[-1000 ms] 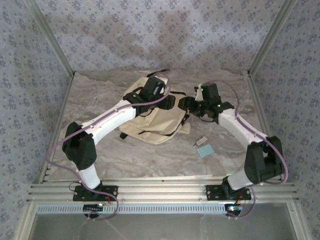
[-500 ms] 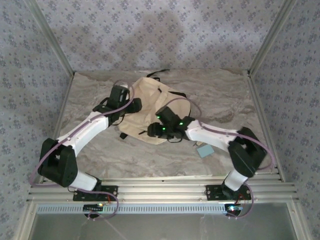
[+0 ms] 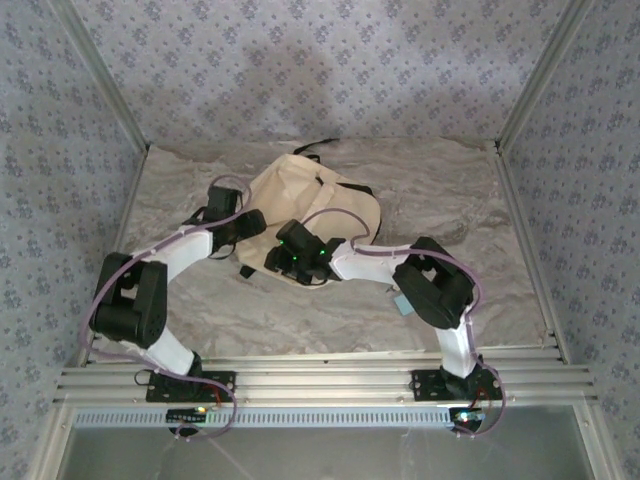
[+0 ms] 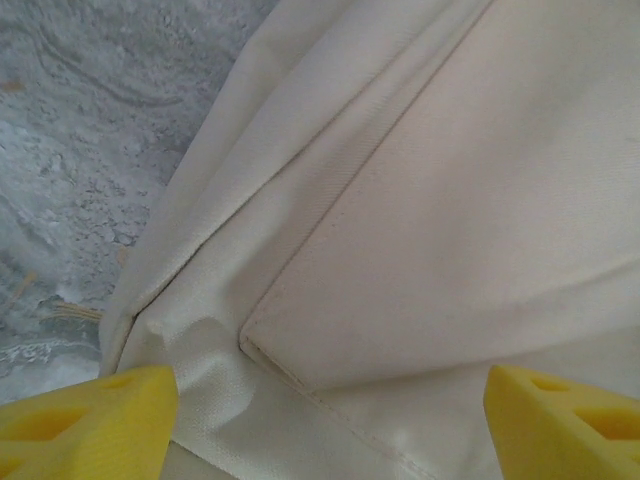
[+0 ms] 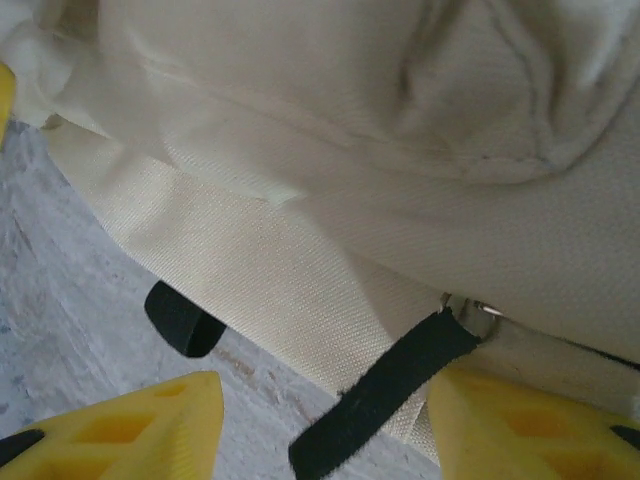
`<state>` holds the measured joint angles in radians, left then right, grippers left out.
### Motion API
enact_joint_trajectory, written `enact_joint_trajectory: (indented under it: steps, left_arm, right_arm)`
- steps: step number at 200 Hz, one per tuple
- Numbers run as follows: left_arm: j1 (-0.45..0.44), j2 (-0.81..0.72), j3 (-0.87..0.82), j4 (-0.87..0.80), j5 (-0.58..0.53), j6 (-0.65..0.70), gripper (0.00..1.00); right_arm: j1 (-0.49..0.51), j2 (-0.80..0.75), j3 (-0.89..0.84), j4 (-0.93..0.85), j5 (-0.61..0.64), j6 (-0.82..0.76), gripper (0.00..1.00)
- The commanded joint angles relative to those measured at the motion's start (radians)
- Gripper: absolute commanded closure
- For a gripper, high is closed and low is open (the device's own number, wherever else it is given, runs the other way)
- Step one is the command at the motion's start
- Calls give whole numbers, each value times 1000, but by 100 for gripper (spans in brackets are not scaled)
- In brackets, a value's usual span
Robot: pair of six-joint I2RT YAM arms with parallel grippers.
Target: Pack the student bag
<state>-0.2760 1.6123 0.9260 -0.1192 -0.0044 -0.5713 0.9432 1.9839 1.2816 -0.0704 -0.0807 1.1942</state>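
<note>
The cream student bag (image 3: 322, 195) lies flat in the middle of the marble table. My left gripper (image 3: 250, 222) is at its left edge. In the left wrist view it (image 4: 330, 430) stands open, its yellow fingertips wide apart over a seam of the bag's fabric (image 4: 450, 200), holding nothing. My right gripper (image 3: 286, 258) is at the bag's near edge. It (image 5: 325, 425) is open too, and a black strap (image 5: 390, 390) hanging from a metal ring on the bag (image 5: 300, 120) lies between its fingertips, ungripped.
A small light-blue flat item (image 3: 402, 303) lies on the table (image 3: 460, 200) to the right of the bag, partly behind my right forearm. Another black strap loop (image 5: 180, 320) pokes out under the bag's edge. Patterned walls close in the table.
My left gripper has drawn back from the top of the bag to its left edge. My right gripper has swung from the bag's right side round to its near edge. The bag has hardly shifted.
</note>
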Motion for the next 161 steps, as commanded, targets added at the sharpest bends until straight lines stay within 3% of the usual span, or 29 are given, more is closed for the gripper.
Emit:
enact_joint_trajectory:
  steps: [1,16,32,60,91,116,161]
  left_arm:
    - [6,32,-14,73,47,-45,20]
    - [6,49,-25,88,58,-58,21]
    - [6,61,-34,97,61,-62,21]
    - [9,92,-38,99,49,-73,21]
    - [28,176,1,105,33,-105,22]
    - [65,267,78,84,39,-119,23]
    - [100,329,153,59,58,-119,23]
  right_arm:
    - [-4,19,-32,65,33,139,41]
    - [-25,27,-58,121,35,180,42]
    - [-43,35,-53,143,32,184,50]
    - [-59,18,-52,139,42,153,100]
    - [-59,-37,-80,100,-4,64,100]
    - [-72,-135,-199,39,-50,-62,100]
    - [-156,-261,-279,-204,-145,-323,100]
